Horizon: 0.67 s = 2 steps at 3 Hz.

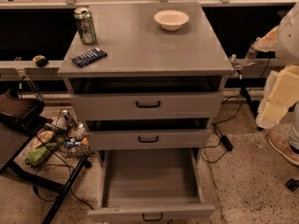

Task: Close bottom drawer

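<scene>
The grey cabinet (140, 45) has three drawers. The bottom drawer (149, 178) is pulled far out toward me and is empty inside. Its front panel with a small black bar handle (153, 217) sits at the bottom edge of the view. The middle drawer (148, 139) and the top drawer (147, 105) each stand slightly out. My gripper (276, 99), pale yellow and white, hangs at the right edge of the view. It is level with the top drawer, well to the right of the cabinet and far from the bottom drawer.
On the cabinet top stand a green can (85, 25), a white bowl (171, 19) and a dark blue packet (89, 56). A dark chair (18, 125), a heap of snacks (60, 134) and cables lie on the floor at left. A shoe (284, 146) is at right.
</scene>
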Tool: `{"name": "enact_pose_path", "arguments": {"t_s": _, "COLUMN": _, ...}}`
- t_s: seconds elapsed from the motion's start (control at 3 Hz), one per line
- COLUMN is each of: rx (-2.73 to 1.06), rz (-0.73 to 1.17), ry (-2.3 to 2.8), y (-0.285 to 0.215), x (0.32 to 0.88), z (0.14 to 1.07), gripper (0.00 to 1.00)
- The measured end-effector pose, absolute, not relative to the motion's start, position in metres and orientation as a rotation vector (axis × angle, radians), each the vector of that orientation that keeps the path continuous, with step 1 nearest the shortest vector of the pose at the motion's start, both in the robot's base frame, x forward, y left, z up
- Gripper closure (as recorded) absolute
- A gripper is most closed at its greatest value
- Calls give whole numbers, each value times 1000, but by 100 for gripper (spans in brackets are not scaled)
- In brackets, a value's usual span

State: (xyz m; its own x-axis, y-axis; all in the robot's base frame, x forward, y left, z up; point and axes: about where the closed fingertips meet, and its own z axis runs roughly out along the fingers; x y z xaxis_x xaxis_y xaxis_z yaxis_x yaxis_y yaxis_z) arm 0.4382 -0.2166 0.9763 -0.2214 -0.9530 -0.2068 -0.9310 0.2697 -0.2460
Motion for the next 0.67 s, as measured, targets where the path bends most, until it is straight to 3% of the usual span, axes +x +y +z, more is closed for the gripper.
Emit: {"name": "enact_pose_path", "arguments": {"t_s": 0.67, "rx": -1730, "rz": -169, "ry": 2314, "y": -212, "x": 432, "z": 929, "gripper": 0}}
